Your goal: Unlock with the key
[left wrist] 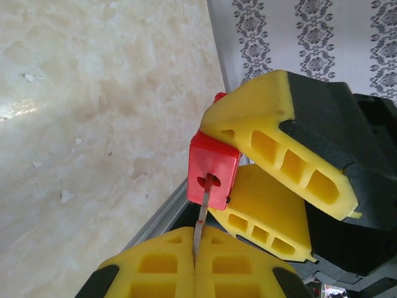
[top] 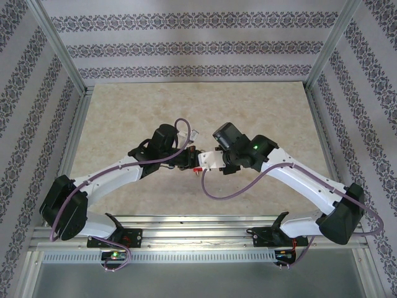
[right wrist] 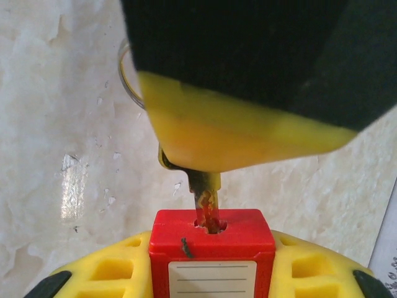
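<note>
A small red padlock (right wrist: 211,247) with a white label is clamped between the yellow pads of my right gripper (right wrist: 211,267), keyhole facing away from the wrist. My left gripper (left wrist: 195,251) is shut on a metal key (left wrist: 200,226), pinching it edge-on between its yellow fingertips. The key's blade tip (right wrist: 208,208) sits in the padlock's keyhole (left wrist: 209,181). A key ring (right wrist: 126,79) shows behind the left finger. From above, both grippers meet at mid table around the padlock (top: 197,169), left gripper (top: 185,159) on the left, right gripper (top: 209,162) on the right.
The beige marbled table (top: 186,105) stretches behind the arms. Patterned walls and aluminium frame posts (top: 59,46) box it in on three sides. A metal rail (top: 198,220) runs along the near edge by the arm bases.
</note>
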Controlling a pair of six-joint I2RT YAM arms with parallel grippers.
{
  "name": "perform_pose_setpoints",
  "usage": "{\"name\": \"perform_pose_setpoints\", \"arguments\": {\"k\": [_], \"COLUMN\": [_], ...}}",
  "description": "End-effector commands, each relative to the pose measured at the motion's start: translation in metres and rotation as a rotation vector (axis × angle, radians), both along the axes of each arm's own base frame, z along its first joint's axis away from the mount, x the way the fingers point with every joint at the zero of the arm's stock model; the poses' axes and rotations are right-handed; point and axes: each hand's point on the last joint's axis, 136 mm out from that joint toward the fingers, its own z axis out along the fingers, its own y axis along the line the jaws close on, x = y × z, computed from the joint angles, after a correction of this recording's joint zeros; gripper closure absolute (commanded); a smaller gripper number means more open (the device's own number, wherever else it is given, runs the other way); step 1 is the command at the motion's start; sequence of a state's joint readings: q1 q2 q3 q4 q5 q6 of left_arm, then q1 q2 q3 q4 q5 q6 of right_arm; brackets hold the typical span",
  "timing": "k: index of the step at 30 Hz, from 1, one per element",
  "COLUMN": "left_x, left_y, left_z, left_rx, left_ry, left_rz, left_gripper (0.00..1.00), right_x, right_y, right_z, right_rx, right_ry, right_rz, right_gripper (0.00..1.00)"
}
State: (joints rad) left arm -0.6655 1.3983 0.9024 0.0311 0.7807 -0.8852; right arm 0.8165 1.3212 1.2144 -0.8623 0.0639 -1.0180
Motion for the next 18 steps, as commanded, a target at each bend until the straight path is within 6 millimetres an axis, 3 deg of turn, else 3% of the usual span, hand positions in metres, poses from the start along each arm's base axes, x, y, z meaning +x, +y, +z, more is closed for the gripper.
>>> {"name": "perform_pose_setpoints", "arguments": {"k": [1, 6, 9, 12, 18], "left_x": [-0.018, -0.006, 0.004, 0.008, -0.009], "left_y": [-0.034, -0.039, -0.036, -0.032, -0.034], "left_z": [0.026, 0.033, 0.044, 0.043, 0.028], "left_rx": [-0.099, -0.141, -0.139, -0.116, -0.152], "left_ry": [-0.076, -0.099, -0.152, -0.178, -0.172], "left_rz": [-0.139, -0.116, -0.086, -0.058, -0.026], "left_gripper": [1.00, 1.00, 1.00, 1.00, 1.00], "right_x": [-0.013, -0.017, -0.014, -0.007, 0.012], "right_y": [0.116, 0.121, 0.121, 0.121, 0.115], "right_z": [0.097, 0.108, 0.109, 0.113, 0.127], "right_rx": [0.485, 0.560, 0.588, 0.617, 0.660], "right_ry": [-0.145, -0.069, -0.058, -0.077, -0.079], "right_rz": [0.293, 0.238, 0.186, 0.140, 0.049], "right_gripper": [1.00, 1.00, 1.00, 1.00, 1.00]}}
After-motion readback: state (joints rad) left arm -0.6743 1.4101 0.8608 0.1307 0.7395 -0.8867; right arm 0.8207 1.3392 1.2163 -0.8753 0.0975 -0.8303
